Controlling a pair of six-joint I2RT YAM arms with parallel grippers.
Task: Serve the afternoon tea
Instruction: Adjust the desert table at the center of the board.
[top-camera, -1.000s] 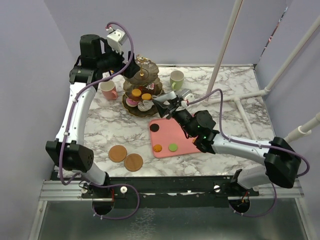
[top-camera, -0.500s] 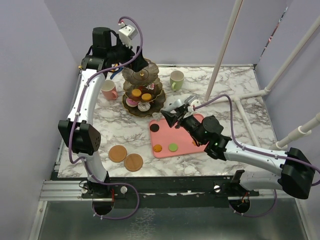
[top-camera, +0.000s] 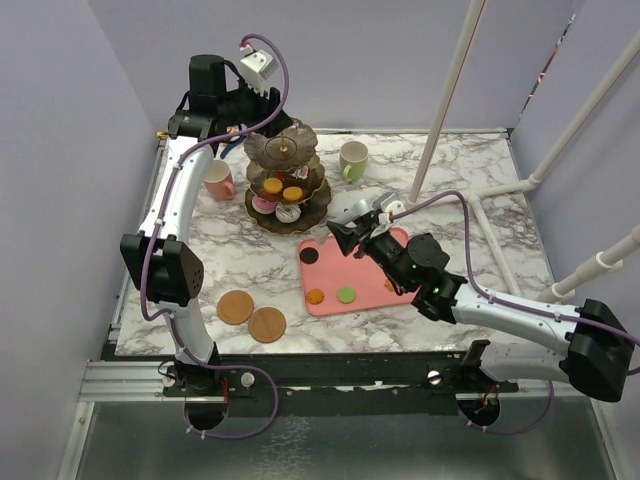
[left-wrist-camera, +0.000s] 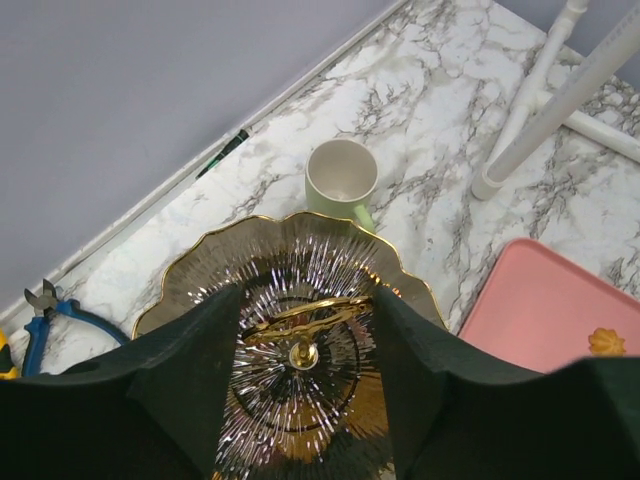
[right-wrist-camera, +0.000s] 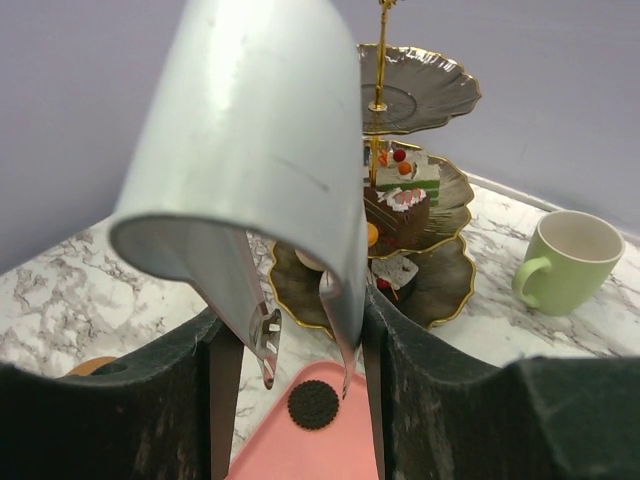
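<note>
The left pincer (left-wrist-camera: 306, 300) hangs over the dark, ribbed, scalloped three-tier stand (left-wrist-camera: 300, 235) with gilt rims. Its two black fingers (left-wrist-camera: 190, 380) flank the thin gold ring (left-wrist-camera: 303, 318) at the crown; whether they clasp the ring or only sit beside it cannot be told. The stand is at 12 o'clock on the white, grey-veined marble surface (top-camera: 470, 190), with a glossy pale-green mug (top-camera: 352, 160) at its 2 o'clock and a pink mug (top-camera: 216, 180) at its 9 o'clock. The right pincer (right-wrist-camera: 292, 310) is clenched on curved, brushed silver metal tongs (right-wrist-camera: 250, 130), which block much of the right wrist view. Behind them the middle tier shows a chocolate cake slice (right-wrist-camera: 395, 205) with cream and berries. At the stand's 5 o'clock lies a flat pink rectangular tray (top-camera: 365, 280) bearing a dark round sandwich cookie (top-camera: 309, 255), an orange disc (top-camera: 315, 296) and a green disc (top-camera: 346, 294). Two brown round coasters (top-camera: 236, 307) lie just beside each other at 7 o'clock. Blue-handled pliers (left-wrist-camera: 40, 310) are partly hidden behind the left finger.
</note>
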